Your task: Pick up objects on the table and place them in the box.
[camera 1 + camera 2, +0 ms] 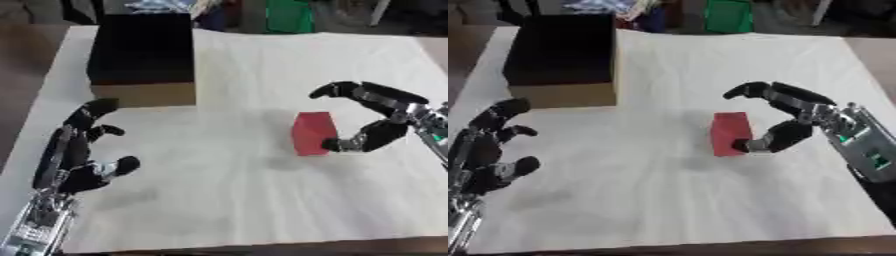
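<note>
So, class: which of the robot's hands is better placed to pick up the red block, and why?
The right hand: its curved fingers and thumb already flank the red block. The left hand sits open near the table's left edge, far from the block, though nearer the box.

Right arm enters from the right edge, forearm angled toward the scene's middle. Right hand (798,120) spread wide, palm facing left: upper fingers (750,91) arch over on the far side, thumb curls in from the near side, with a broad gap between them. Silver wrist section behind it shows green markings.

Left arm comes up from the near left corner. Left hand (83,150) rests idle, fingers relaxed and pointing right, slightly splayed, holding nothing.
</note>
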